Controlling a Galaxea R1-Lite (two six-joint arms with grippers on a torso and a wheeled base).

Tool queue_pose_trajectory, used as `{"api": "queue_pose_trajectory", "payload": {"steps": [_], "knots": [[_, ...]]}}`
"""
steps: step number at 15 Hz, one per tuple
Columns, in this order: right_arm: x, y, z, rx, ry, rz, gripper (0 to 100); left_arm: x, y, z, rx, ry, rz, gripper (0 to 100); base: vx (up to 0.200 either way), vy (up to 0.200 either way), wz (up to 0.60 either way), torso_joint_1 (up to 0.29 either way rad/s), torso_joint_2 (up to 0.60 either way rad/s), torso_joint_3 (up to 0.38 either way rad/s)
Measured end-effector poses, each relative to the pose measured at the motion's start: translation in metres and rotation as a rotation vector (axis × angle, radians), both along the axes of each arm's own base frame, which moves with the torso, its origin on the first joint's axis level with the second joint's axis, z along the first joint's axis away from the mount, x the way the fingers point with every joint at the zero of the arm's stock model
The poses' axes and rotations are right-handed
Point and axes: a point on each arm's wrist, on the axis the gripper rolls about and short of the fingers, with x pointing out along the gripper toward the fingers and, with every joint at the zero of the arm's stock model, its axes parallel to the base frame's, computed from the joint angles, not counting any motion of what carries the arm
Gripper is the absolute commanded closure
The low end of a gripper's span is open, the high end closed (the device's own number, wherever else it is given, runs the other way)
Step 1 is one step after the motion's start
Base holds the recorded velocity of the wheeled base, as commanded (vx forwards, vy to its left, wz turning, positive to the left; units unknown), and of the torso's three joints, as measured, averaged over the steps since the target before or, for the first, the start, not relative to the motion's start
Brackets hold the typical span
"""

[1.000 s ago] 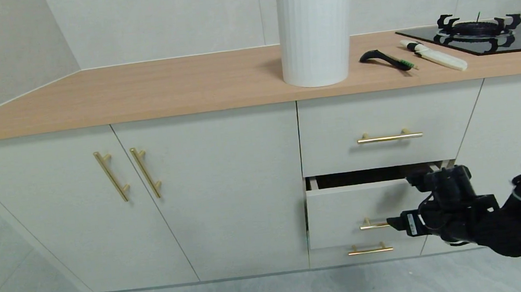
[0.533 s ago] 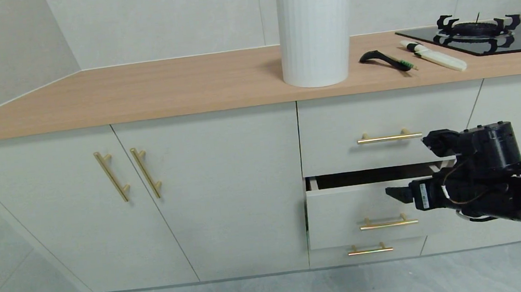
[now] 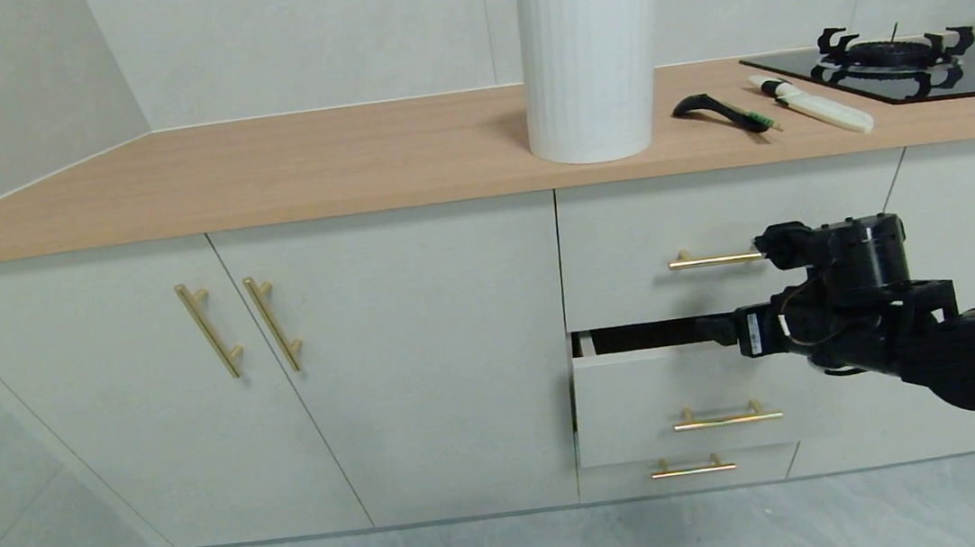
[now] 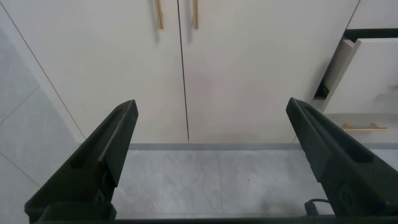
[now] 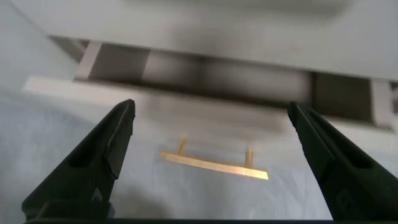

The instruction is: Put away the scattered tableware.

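Your tableware sits on the bench (image 3: 259, 166), towards its right end and close to the front edge. A black utensil (image 3: 720, 111) with a thin handle lies just beside a white knife (image 3: 814, 105). Both are between the tall white ribbed canister (image 3: 587, 55) and the gas hob (image 3: 900, 58), and nothing is touching either of them.

Your right jaws are spread open and hold nothing. They hang in front of the drawer stack, below the bench's front edge. One finger (image 3: 779, 241) is at the right end of the top drawer's handle (image 3: 713, 260), though I cannot tell whether it touches. The other finger (image 3: 720, 329) is level with the dark gap above the middle drawer (image 3: 671, 385), which stands slightly pulled out. In the right wrist view, that drawer's brass handle (image 5: 214, 163) shows between the spread fingers (image 5: 106, 155).

Your left jaws are also wide open and empty. Their fingers (image 4: 109, 155) frame the closed cabinet doors (image 4: 180, 93) and the grey floor (image 4: 199, 183).
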Motion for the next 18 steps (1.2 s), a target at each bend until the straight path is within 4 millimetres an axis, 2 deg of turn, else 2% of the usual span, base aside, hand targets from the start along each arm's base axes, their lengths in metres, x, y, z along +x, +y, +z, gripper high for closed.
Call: {"api": "queue_pose_trajectory", "payload": {"steps": [3, 9, 14, 18], "knots": [[0.012, 0.007, -0.025, -0.030, -0.015, -0.052, 0, 0.000, 0.000, 0.000, 0.000, 0.000, 0.000, 0, 0.000, 0.000, 0.00, 0.000, 0.00, 0.000], [0.030, 0.016, -0.049, -0.044, -0.050, -0.111, 0, 0.000, 0.000, 0.000, 0.000, 0.000, 0.000, 0, 0.000, 0.000, 0.00, 0.000, 0.00, 0.000], [0.032, 0.016, -0.061, -0.062, -0.003, -0.111, 0, 0.000, 0.000, 0.000, 0.000, 0.000, 0.000, 0, 0.000, 0.000, 0.00, 0.000, 0.00, 0.000], [0.030, 0.016, -0.061, -0.070, 0.017, -0.110, 0, 0.000, 0.000, 0.000, 0.000, 0.000, 0.000, 0, 0.000, 0.000, 0.00, 0.000, 0.00, 0.000]]}}
